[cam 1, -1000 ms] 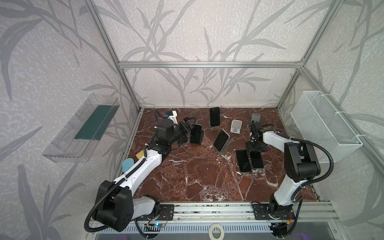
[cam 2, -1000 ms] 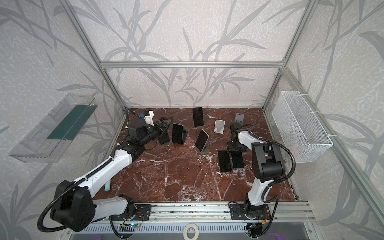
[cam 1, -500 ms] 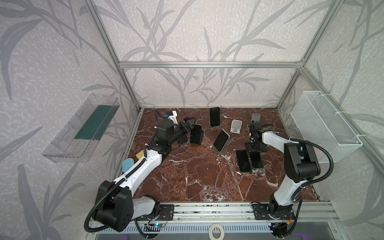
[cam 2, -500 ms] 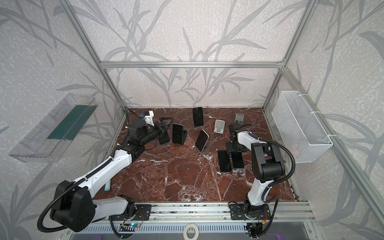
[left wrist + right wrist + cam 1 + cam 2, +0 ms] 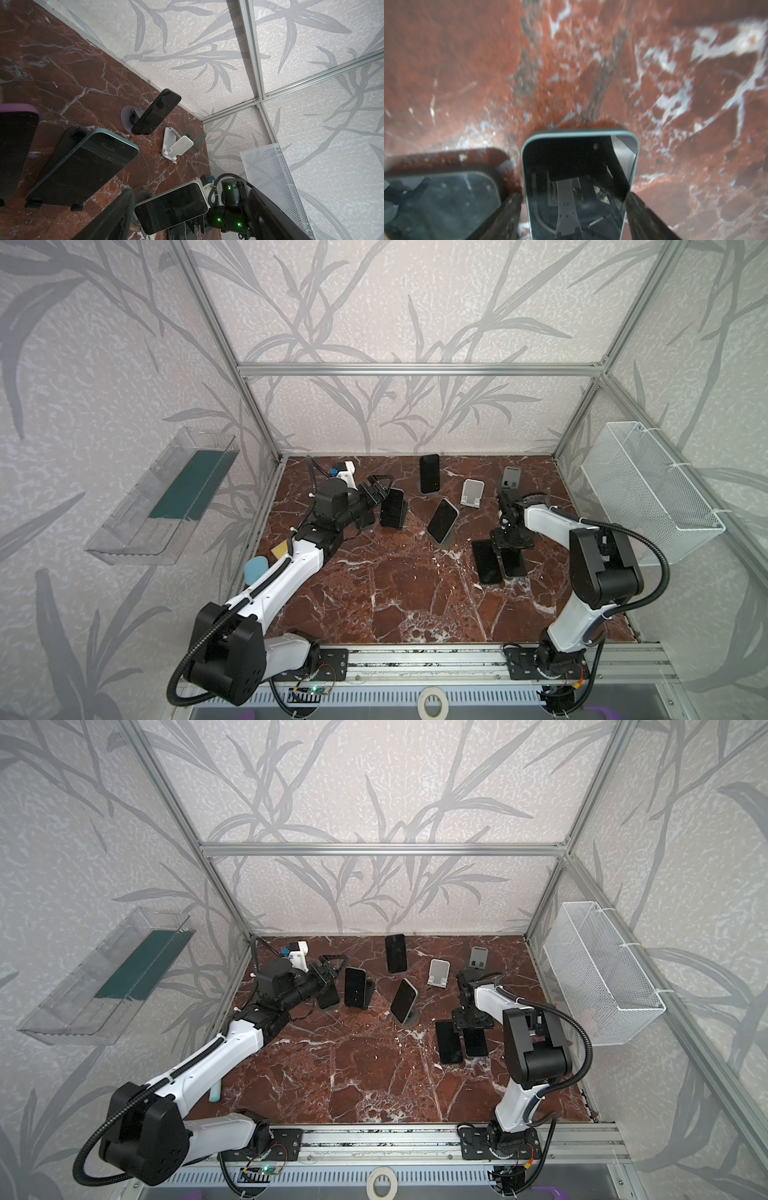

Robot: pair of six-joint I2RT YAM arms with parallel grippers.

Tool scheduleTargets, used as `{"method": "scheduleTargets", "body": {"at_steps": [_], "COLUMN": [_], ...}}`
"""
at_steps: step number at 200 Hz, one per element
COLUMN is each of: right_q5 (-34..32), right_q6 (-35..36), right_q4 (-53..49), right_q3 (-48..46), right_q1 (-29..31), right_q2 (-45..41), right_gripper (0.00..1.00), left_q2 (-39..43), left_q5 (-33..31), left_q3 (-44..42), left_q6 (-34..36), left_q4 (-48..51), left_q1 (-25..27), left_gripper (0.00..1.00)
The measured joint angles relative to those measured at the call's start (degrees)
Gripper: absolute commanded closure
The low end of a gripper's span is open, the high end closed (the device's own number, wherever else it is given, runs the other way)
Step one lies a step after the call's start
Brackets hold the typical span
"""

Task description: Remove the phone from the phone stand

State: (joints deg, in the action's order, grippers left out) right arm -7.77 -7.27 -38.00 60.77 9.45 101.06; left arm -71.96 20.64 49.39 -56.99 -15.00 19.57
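A pale-rimmed phone [image 5: 577,158] lies flat on the marble counter [image 5: 467,62] beside a second handset [image 5: 442,197]; the right fingers [image 5: 510,209] straddle it, whether gripping one cannot tell; the left fingers [image 5: 116,214] gape empty near a propped teal phone [image 5: 83,166].

Both top views: high, front, looking down over the whole bench [image 5: 395,593] — nearly identical. Left wrist: low, oblique across it toward the far corner. Right wrist: close above it.
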Motion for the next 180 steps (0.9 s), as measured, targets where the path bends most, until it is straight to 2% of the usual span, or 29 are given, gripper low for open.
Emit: {"method": "scheduleTargets", "body": {"at_steps": [73, 180], "right_q5": [0.3, 1.0], "right_q6": [-0.2, -0.2], "right_q4": [-0.9, -3.0], "right_q3": [-0.2, -1.9], "right_q1": [0.0, 0.0], "right_q2": [-0.2, -1.8], "right_gripper": [0.28, 0.32], "left_q2": [0.4, 0.4], "left_q5": [0.0, -1.1], "left_q3": [0.0, 0.0], "left_q6": [0.4, 1.7], "left_q4": [0.0, 0.5], "left_q1": [0.5, 1.4], "left_gripper": [0.14, 0.14]}}
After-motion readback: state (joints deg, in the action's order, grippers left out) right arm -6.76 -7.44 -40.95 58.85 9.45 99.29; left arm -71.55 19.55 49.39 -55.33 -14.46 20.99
